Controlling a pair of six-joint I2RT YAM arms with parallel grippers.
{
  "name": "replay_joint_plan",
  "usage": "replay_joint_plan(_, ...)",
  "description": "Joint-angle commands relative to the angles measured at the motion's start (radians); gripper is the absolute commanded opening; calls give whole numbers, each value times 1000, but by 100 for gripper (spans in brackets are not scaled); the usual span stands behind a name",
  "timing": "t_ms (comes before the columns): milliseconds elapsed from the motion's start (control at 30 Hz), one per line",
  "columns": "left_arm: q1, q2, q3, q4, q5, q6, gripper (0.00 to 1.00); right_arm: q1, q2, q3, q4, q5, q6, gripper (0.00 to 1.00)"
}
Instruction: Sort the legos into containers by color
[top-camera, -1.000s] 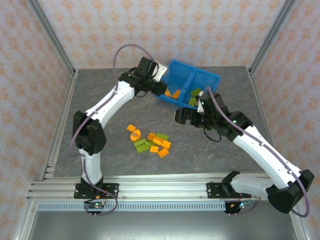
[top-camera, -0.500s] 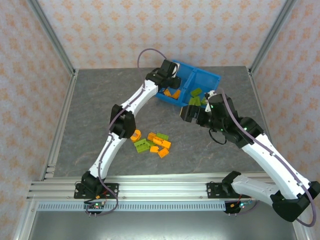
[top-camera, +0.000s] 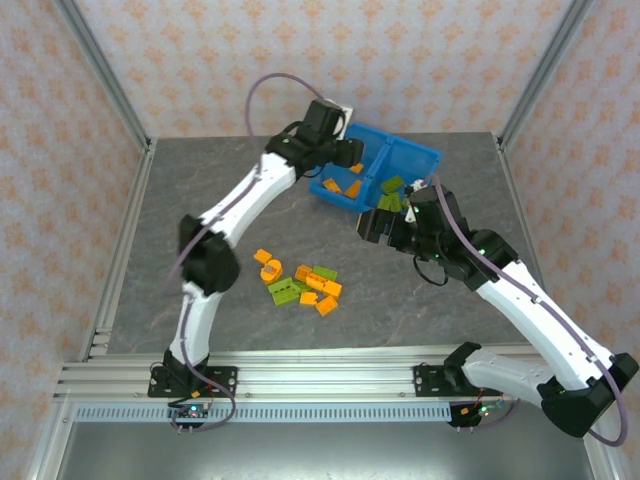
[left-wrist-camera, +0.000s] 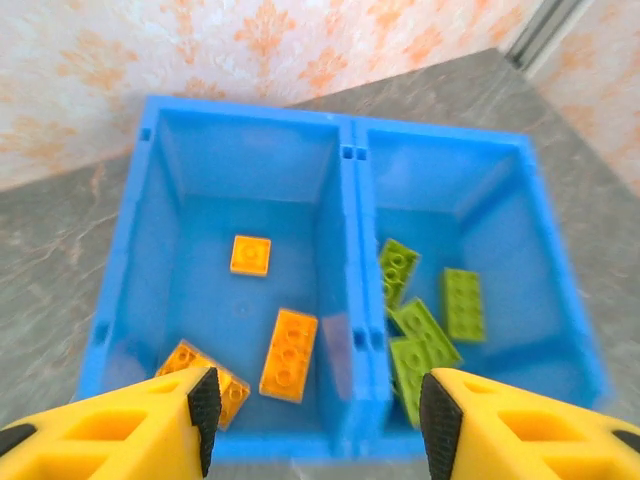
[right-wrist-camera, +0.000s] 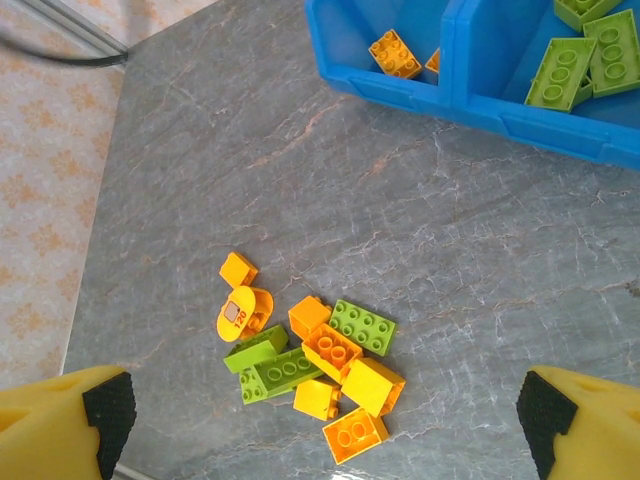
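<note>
Left wrist: left end effector (left-wrist-camera: 322, 420) parted, empty, over the bin (left-wrist-camera: 345, 200) — right end effector (right-wrist-camera: 326, 410) spread wide.

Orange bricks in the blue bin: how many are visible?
3, in the left compartment: a square brick mid-floor, a long brick by the divider, a third brick in the near corner partly behind the left gripper. More may be hidden.
</note>
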Motion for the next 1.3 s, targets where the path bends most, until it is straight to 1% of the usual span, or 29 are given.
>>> replay_joint_plan(0,-3,-295,-295,131,-98,-116,58,2,19,-21,50,-14,3,99)
replay_joint_plan(67,-3,-455,-506,138,-192,-167,60,2,47,-20,66,-59,-22,99)
replay_joint_plan(167,15,-631,-755,103,-292,-253,66,2,96,-12,85,-121,-50,99)
replay_joint_plan(267,48,-743,-933,48,-312,-389,73,2,133,-4,103,-140,-56,99)
replay_joint_plan(367,77,-784,-1048,18,-296,-527,78,3,171,-4,124,-152,-53,99)
replay_joint_plan(433,103,-760,-1071,-14,-295,-675,79,3,185,-7,139,-165,-44,100)
replay_joint_plan(467,114,-735,-1070,-31,-288,-720,80,3,189,-8,144,-174,-40,100)
replay_joint_plan(600,139,-619,-1040,-50,-257,-788,80,5,182,-11,134,-181,-30,99)
replay_joint_plan(700,151,-555,-1024,-48,-235,-858,80,5,147,-39,127,-164,-17,99)
replay_joint_plan(767,167,-501,-1005,-73,-218,-905,84,5,113,-64,127,-146,-5,99)
replay_joint_plan(933,189,-380,-993,-4,-120,-909,83,5,80,-83,114,-124,3,99)
replay_joint_plan(1133,189,-305,-988,-20,-83,-937,79,5,80,-83,104,-114,0,100)
replay_joint_plan(1200,189,-288,-1000,-10,-66,-945,74,5,82,-88,114,-119,3,99)
replay_joint_plan(1267,189,-266,-1007,-5,-57,-944,68,4,85,-87,117,-122,5,99)
